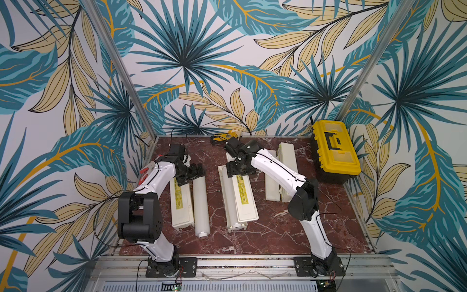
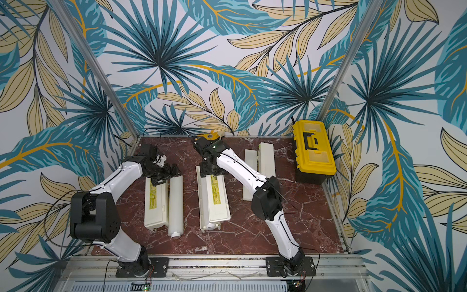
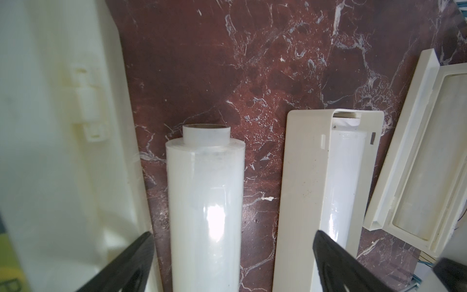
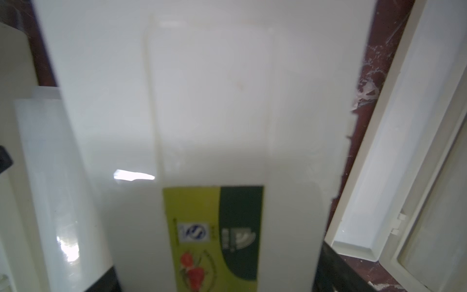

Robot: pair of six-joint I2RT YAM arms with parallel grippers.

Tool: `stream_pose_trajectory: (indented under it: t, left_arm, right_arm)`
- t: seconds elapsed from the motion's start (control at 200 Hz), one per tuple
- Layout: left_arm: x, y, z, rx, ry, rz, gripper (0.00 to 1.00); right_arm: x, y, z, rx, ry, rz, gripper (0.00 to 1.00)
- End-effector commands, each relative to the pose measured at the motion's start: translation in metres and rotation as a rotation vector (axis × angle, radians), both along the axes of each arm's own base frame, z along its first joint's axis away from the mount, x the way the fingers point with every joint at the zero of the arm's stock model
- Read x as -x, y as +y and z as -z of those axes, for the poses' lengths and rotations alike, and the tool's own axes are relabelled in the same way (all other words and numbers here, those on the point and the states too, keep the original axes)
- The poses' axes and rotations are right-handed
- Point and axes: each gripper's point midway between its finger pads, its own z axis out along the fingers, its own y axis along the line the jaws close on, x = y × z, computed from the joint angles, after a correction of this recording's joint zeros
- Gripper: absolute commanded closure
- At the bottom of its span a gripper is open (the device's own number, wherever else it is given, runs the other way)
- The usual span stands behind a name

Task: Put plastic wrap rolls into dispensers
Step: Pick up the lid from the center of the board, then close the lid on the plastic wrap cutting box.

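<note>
A yellow toolbox [image 1: 336, 151] stands near the open dispenser [image 1: 273, 192], not touching.

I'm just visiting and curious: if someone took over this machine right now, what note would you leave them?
Left gripper: open, jaws either side of the loose long white plastic wrap roll, not holding it.
Right gripper: astride the labelled lid of the middle cream plastic dispenser box; grip unclear.
Done: the middle box has a second roll inside, lid ajar.
Left to do: shut that lid; load the loose roll into the closed left dispenser beside it. The right dispenser lies open; contents unclear.
</note>
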Motion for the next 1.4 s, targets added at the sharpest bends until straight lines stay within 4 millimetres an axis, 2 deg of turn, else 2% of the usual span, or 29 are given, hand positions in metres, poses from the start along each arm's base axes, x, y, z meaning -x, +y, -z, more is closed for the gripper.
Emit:
stream_pose_trajectory:
  t: [0.0,0.245,0.531,0.871,1.146,1.252,1.272,1.317,1.327,1.342,1.392]
  left_arm:
    - [-0.004,-0.001,-0.015,0.011,-0.038,0.024,0.01]
    - [-0.002,-0.008,-0.018,0.051,-0.041,0.039,0.01]
    - [-0.009,-0.01,-0.026,0.057,-0.067,0.051,0.01]
    - [-0.008,-0.012,-0.021,0.073,-0.051,0.056,0.01]
    - [-0.008,-0.014,-0.02,0.082,-0.046,0.059,0.01]
    - [-0.008,-0.014,-0.018,0.085,-0.038,0.058,0.01]
    - [-0.008,-0.014,-0.018,0.084,-0.038,0.056,0.01]
    - [-0.008,-0.014,-0.017,0.086,-0.037,0.057,0.01]
    - [-0.008,-0.015,-0.017,0.087,-0.036,0.056,0.01]
    - [-0.008,-0.015,-0.018,0.088,-0.037,0.057,0.01]
    - [-0.008,-0.015,-0.017,0.088,-0.036,0.058,0.01]
  right_arm:
    - [0.003,0.007,-0.007,-0.015,-0.005,-0.025,0.22]
    - [0.01,0.032,0.007,-0.05,0.018,-0.05,0.22]
    - [0.009,0.037,0.02,-0.053,0.031,-0.014,0.21]
    - [0.006,0.043,0.04,-0.054,0.051,0.016,0.18]
    - [0.007,0.051,0.05,-0.073,0.072,-0.01,0.11]
    - [0.008,0.049,0.054,-0.061,0.083,-0.003,0.04]
    - [0.008,0.048,0.054,-0.056,0.083,-0.002,0.01]
    - [0.009,0.047,0.053,-0.054,0.081,-0.006,0.01]
    - [0.016,0.055,0.052,-0.054,0.08,-0.028,0.01]
    - [0.018,0.057,0.052,-0.051,0.078,-0.034,0.01]
    - [0.018,0.055,0.048,-0.044,0.064,-0.031,0.01]
